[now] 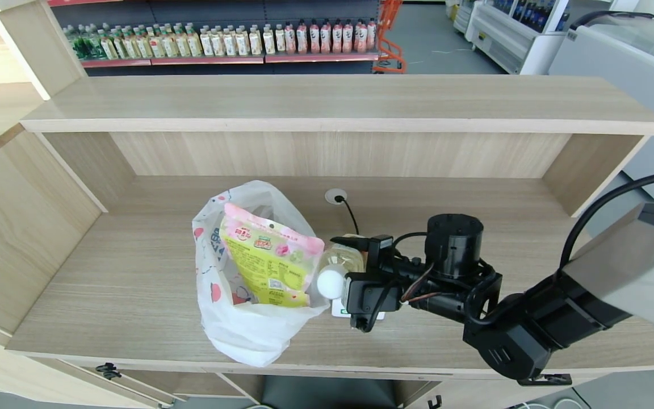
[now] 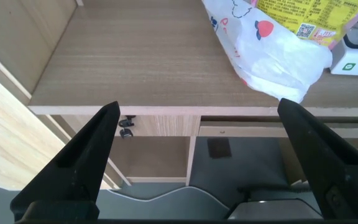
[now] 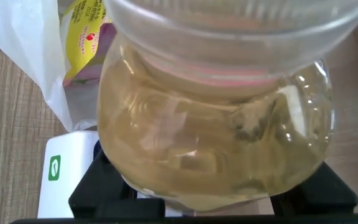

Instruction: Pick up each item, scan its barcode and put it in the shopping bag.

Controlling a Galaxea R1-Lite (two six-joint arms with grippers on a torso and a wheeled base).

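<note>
1. Wood-grain desk [image 1: 134,284] is being used as the checkout surface. The white shopping bag [image 1: 247,335] is being stood near the middle of its front edge, mouth open upward, so that items can be lowered in.
2. A yellow-and-pink snack pouch [image 1: 270,261] is being carried upright inside the bag, its top sticking out above the rim.
3. A bottle [image 1: 343,257] of pale yellow liquid is being pinched between the jaws of the right gripper [image 1: 361,272]. It is being held on its side, white cap pointing toward the bag and just beside the bag's right flank.
4. The bottle is being held directly above the white scanner [image 3: 61,186], which is sitting close to the desk's front edge, just beside the bag. From this, the label is judged as being presented for the barcode read, with the move into the bag not yet made.
5. The left gripper [image 2: 201,109] is being held in front of the desk's front edge, jaws spread with nothing between them, apparently out of the way of the working arm.
6. Room in the bag's mouth is being taken up by the pouch, so the gap beside it is being judged the likelier entry for the bottle.
</note>
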